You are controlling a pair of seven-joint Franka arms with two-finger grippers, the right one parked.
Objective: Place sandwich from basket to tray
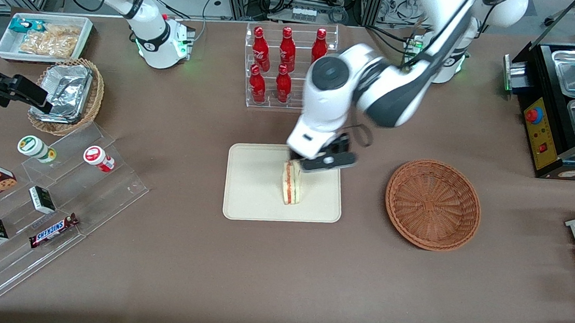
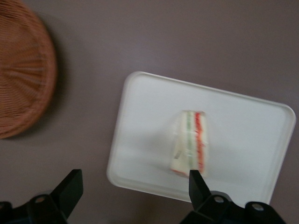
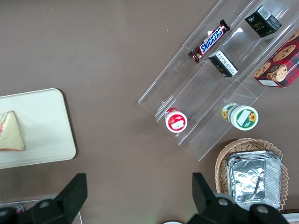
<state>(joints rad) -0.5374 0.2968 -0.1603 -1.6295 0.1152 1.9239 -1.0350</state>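
On the tray (image 1: 253, 200) we find the sandwich (image 1: 292, 184) resting on edge; the basket (image 1: 433, 204) sits bare. Our gripper (image 2: 135, 186) hangs above the tray's rim, fingers spread wide, holding nothing. Placement looks done; only withdrawing the arm seems left.

One sandwich (image 1: 291, 184), one tray (image 1: 253, 200), five red bottles (image 1: 286, 57).

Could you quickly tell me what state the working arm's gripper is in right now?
Left gripper: open, holding nothing, hanging above the tray; the sandwich lies free on the tray, and the basket is empty.
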